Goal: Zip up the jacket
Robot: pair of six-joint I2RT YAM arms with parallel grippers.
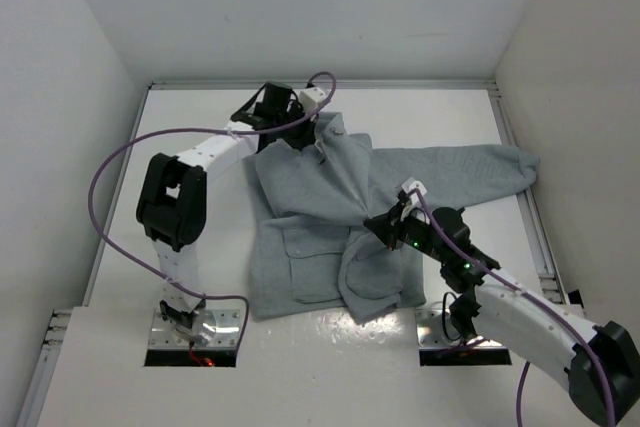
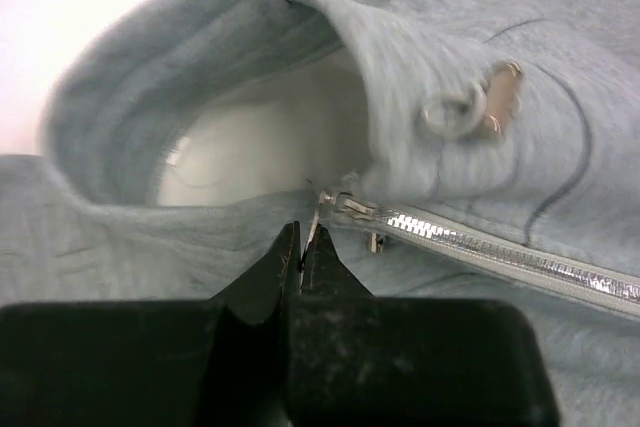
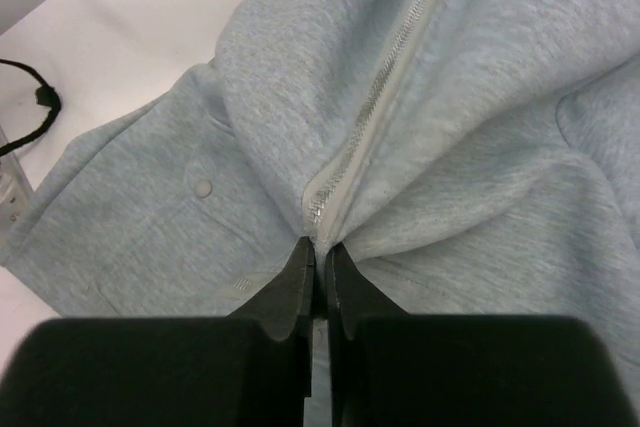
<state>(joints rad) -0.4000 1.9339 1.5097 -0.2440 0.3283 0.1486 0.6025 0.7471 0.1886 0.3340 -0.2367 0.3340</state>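
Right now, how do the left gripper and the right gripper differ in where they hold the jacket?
The left gripper sits at the collar end of the zipper, by the metal slider; the right gripper sits farther down the same zipper, near a pocket. The left gripper is at the table's far side; the right gripper is near its middle. Both are shut, pinching the jacket.

Zipper [image 3: 370, 122] lower end hidden behind jaws; jacket [image 3: 500, 147] cropped at edges.
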